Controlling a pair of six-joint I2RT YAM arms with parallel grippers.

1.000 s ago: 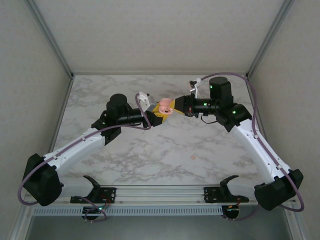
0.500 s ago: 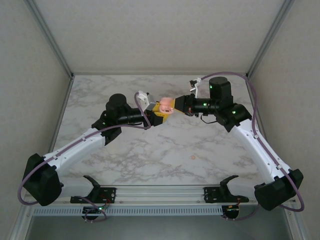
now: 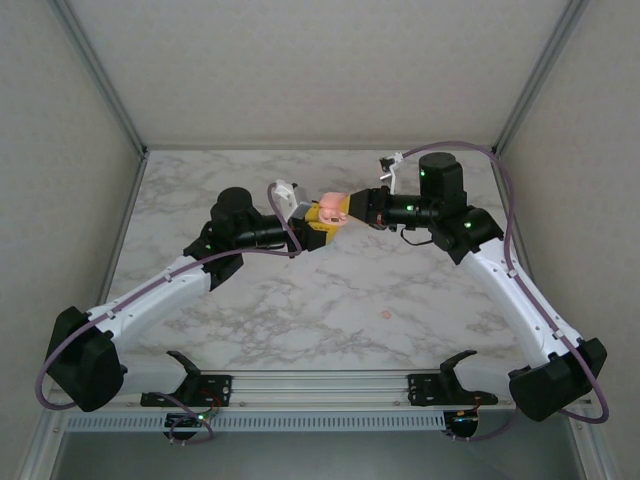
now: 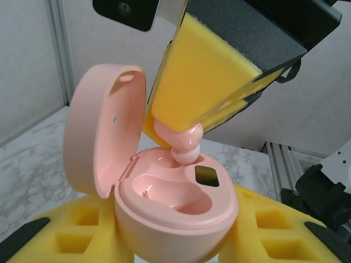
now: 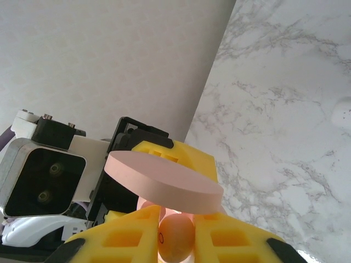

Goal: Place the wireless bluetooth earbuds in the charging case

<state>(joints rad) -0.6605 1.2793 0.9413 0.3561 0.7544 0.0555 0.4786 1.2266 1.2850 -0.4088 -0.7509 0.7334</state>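
My left fingers (image 4: 66,224) clamp the pink case (image 4: 181,211), lid open. My right fingers (image 4: 203,71) pinch the pink earbud (image 4: 184,143) just above a socket. I'd align it, lower slowly, release once seated.

We see one small, glossy pink plastic earbud (image 4: 184,143) pinched by its upper end in the right end effector (image 3: 347,208), rounded tip pointing down at the back rim of the rounded pink plastic charging case (image 4: 175,213) (touching or just above, we cannot tell). The case sits upright, its lid (image 4: 104,137) swung open, clamped in the left end effector (image 3: 315,228) above the desk (image 3: 300,300).
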